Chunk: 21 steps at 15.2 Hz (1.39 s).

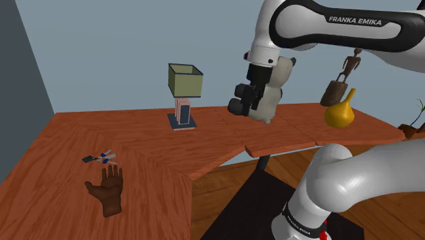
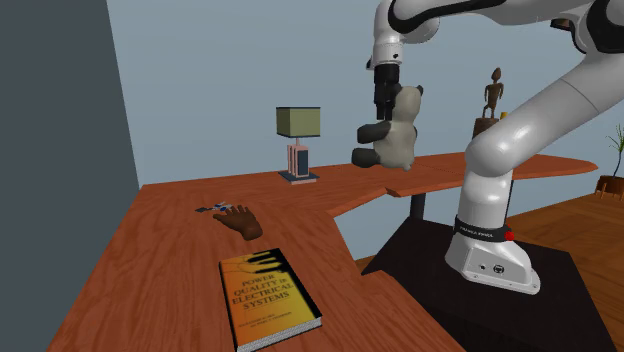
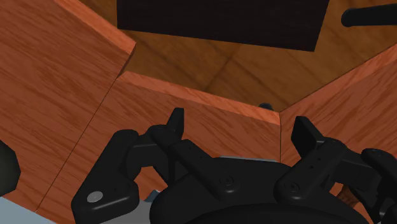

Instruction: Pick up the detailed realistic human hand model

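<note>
The dark brown human hand model (image 1: 105,191) lies palm-down on the wooden table (image 1: 61,143), fingers spread, near the front at the shoulder view's left. The second exterior view shows the hand model (image 2: 240,220) just beyond a book. My black gripper (image 1: 242,101) hangs high above the table's notched edge, far to the right of the hand model and in front of a plush bear. In the second exterior view the gripper (image 2: 383,118) points downward. The wrist view shows the gripper (image 3: 240,127) open, its fingers (image 3: 175,121) apart with nothing between them.
A pale plush bear (image 1: 274,92) sits right behind the gripper. A small lamp (image 1: 185,95) stands at the back. Small blue-and-white items (image 1: 100,157) lie just beyond the hand model. A yellow book (image 2: 268,298) lies in front of it. A yellow gourd (image 1: 340,109) and a brown figurine (image 1: 342,78) stand at the right.
</note>
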Motion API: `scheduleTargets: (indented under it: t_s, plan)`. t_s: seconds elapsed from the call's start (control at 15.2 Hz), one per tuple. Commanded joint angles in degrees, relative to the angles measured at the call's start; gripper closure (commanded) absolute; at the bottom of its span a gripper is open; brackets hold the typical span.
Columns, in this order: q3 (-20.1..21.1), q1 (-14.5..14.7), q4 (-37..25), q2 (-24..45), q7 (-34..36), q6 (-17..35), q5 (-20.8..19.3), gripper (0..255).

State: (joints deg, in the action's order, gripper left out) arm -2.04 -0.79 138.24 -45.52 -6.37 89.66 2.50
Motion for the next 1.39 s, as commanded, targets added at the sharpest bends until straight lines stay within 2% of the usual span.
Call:
scheduleTargets:
  t_s: [0.0, 0.4, 0.79, 1.06, 1.32]
  plan:
    - [0.0, 0.0, 0.0, 0.0, 0.0, 0.0, 0.0, 0]
    - [7.9, 2.0, 3.4, 2.7, 9.5, 8.0, 5.1, 0]
    - [15.9, 3.7, 3.7, 9.1, 18.9, 16.8, 8.7, 0]
    - [21.2, 4.0, 2.0, 15.2, 25.4, 22.6, 9.7, 0]
    - [26.5, 3.5, -1.0, 22.5, 32.4, 28.1, 8.8, 0]
